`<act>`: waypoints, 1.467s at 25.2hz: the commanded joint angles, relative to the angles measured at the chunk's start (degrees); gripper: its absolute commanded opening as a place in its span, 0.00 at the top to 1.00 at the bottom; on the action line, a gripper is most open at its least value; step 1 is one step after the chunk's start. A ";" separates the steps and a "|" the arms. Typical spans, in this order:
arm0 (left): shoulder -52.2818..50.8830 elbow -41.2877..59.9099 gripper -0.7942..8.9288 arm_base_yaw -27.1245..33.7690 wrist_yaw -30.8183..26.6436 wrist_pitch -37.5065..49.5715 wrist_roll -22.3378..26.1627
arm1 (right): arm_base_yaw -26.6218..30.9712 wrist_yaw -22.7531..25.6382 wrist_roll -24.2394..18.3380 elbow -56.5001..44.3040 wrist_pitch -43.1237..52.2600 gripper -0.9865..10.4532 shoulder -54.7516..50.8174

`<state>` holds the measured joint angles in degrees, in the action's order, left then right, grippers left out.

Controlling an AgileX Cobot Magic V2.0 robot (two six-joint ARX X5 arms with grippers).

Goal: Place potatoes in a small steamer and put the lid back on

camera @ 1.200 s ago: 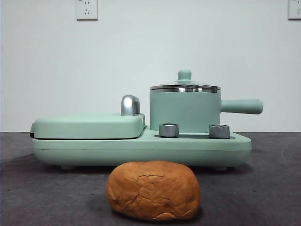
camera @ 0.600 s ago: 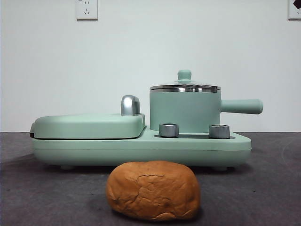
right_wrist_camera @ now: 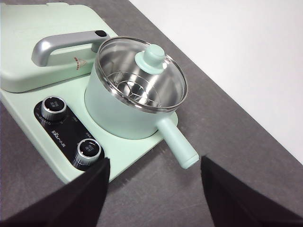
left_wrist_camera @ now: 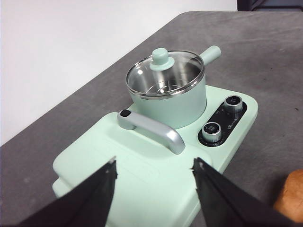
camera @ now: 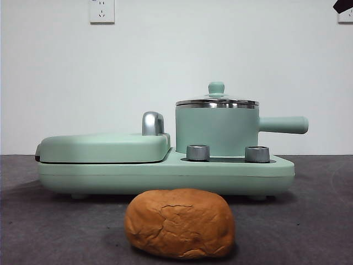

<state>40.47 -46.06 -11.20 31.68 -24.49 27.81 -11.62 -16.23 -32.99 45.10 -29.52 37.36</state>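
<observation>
The potatoes, one orange-brown crusty lump (camera: 180, 222), lie on the dark table in front of the cooker; an edge shows in the left wrist view (left_wrist_camera: 291, 196). The small mint-green steamer (camera: 217, 131) stands on the cooker's right side, its glass lid (camera: 216, 101) on it. Both also show in the left wrist view (left_wrist_camera: 182, 106) and right wrist view (right_wrist_camera: 118, 111), with the lid (right_wrist_camera: 142, 73) closed over a steel rack. My left gripper (left_wrist_camera: 154, 170) is open above the griddle cover. My right gripper (right_wrist_camera: 154, 163) is open above the steamer's side handle (right_wrist_camera: 177, 142). A black tip (camera: 344, 5) shows at the top right.
The mint-green cooker base (camera: 165, 174) carries a flat griddle cover (camera: 102, 148) with a chrome handle (camera: 153, 123) on the left and two steel knobs (camera: 198, 153) at the front. A white wall stands behind. Dark table surface (camera: 309, 221) lies around the potato.
A black arm tip has come further into the top right corner of the front view. The potato, steamer and lid have not moved.
</observation>
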 commanded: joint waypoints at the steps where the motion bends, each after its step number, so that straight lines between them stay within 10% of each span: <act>1: 0.46 -1.14 0.63 -0.50 0.28 0.50 -1.55 | -0.26 0.15 1.68 1.01 0.33 0.65 0.35; 13: 11.06 -1.16 0.63 -7.04 -4.66 11.98 -11.76 | -0.26 0.13 9.31 0.98 1.11 0.65 0.35; 31: 36.59 -5.44 0.63 -19.39 -8.59 49.66 -13.44 | -0.26 0.13 9.92 0.98 1.20 0.65 0.39; 37: 45.07 -15.52 0.63 -21.97 -12.52 39.87 -18.47 | -0.26 0.13 9.92 0.98 1.18 0.65 0.39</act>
<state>83.81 -59.22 -32.56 19.33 16.40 11.09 -11.62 -16.23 -23.73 45.10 -28.95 37.39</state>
